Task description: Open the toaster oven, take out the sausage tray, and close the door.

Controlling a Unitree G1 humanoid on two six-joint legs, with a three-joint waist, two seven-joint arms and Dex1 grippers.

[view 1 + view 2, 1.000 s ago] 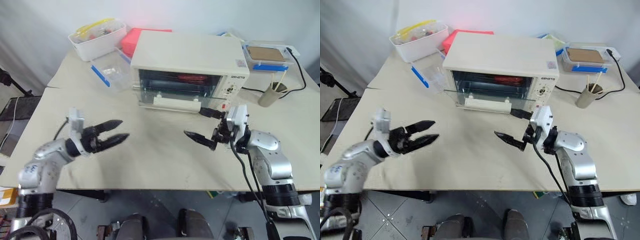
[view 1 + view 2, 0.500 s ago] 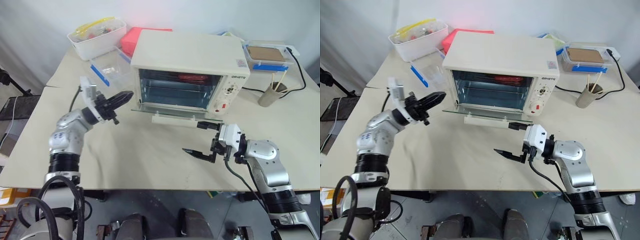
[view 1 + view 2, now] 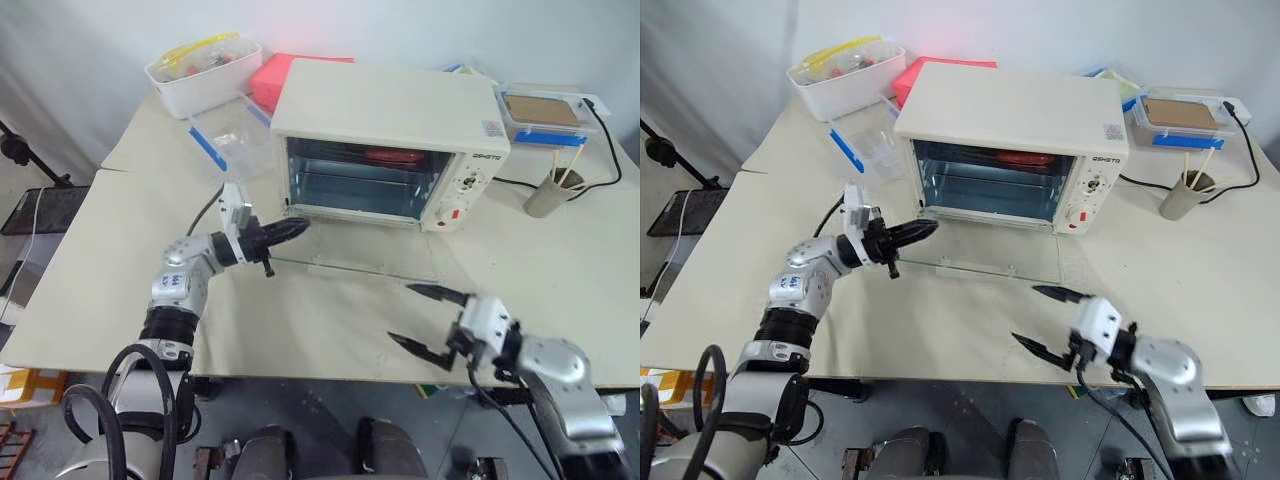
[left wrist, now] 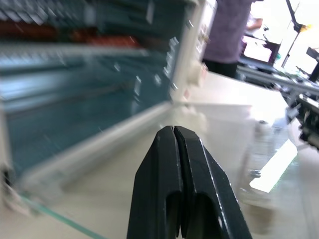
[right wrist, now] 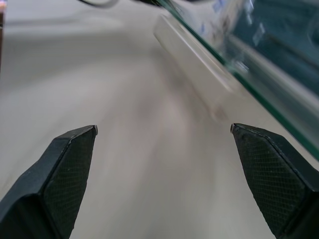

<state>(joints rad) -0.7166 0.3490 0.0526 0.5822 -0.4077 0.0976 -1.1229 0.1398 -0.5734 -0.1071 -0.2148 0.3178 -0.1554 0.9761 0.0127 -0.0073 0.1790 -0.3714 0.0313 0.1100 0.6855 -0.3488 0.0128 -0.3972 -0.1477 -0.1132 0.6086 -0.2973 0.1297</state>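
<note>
Sausages, red-brown, show through the oven's (image 3: 385,120) open mouth: the tray (image 3: 385,156) sits on the upper level inside the cavity, toward the back and the control side. We see the oven standing in the far middle of the table (image 3: 90,260), cream-white, with knobs and a small red mark on its right front panel. Its door (image 3: 350,265) is dropped fully open and lies flat, nearly level, over the tabletop in front of the cavity, the glass clear enough that the table reads through it.

Our left gripper (image 3: 290,229) is clenched, its two black fingers pressed together with nothing between them; the tips point at the left front corner of the oven, just above the hinged edge of the door. Whether they touch the oven we cannot tell. In the left wrist view the fingers (image 4: 172,184) meet in a tight seam, with the cavity and its rack ahead of them.

Our right gripper (image 3: 425,320) stands released, its jaws wide apart and holding nothing, near the front table edge, just in front of the door's free edge.

Behind the oven to its left sit a clear box (image 3: 232,135) with blue edge, a white tub (image 3: 205,75) and a red container (image 3: 275,78). To its right are another lidded box (image 3: 545,115) and a cup (image 3: 548,192) with sticks, with a black cable (image 3: 612,140) nearby.
</note>
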